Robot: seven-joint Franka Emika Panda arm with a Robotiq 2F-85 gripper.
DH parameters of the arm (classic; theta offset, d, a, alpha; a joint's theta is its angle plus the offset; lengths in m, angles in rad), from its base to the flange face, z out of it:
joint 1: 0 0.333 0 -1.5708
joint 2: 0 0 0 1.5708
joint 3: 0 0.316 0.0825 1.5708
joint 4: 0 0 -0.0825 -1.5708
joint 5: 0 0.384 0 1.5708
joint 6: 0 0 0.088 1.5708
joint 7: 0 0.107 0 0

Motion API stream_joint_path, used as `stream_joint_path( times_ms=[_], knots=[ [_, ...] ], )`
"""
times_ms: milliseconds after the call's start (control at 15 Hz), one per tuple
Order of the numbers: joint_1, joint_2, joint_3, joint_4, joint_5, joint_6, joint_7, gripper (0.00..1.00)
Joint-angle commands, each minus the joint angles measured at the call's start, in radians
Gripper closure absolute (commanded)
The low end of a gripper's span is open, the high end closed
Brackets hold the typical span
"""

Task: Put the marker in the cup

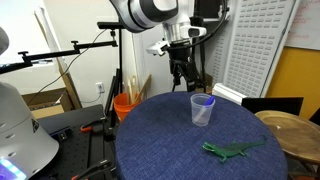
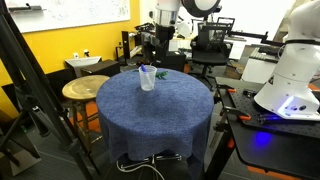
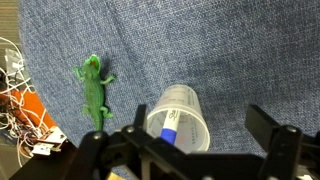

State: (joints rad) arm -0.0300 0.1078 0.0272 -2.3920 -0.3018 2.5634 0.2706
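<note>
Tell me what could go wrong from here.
1. The marker sits against one side of the light cup. A nudge might tip both over.
2. The open gripper hangs near the cup. In the wrist view its fingers flank the cup, so a careless sideways move could clip the rim.

A green toy lizard [image 1: 232,150] lies on the blue-clothed round table [image 1: 160,135].

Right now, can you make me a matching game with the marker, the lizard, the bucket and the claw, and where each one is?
1 marker
2 lizard
3 bucket
4 claw

A lying on the blue cloth
B open, up in the air
C standing in the cup
D off the cloth, down at its side

Pairs: 1-C, 2-A, 3-D, 4-B
</note>
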Motion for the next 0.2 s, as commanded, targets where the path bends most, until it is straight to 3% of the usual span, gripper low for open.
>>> stream_joint_path(
  times_ms=[0,133],
  knots=[
    [0.023,-0.001,-0.023,-0.002,0.006,-0.001,-0.005,0.0],
    [0.023,-0.001,-0.023,-0.004,0.006,-0.001,-0.005,0.0]
  ],
)
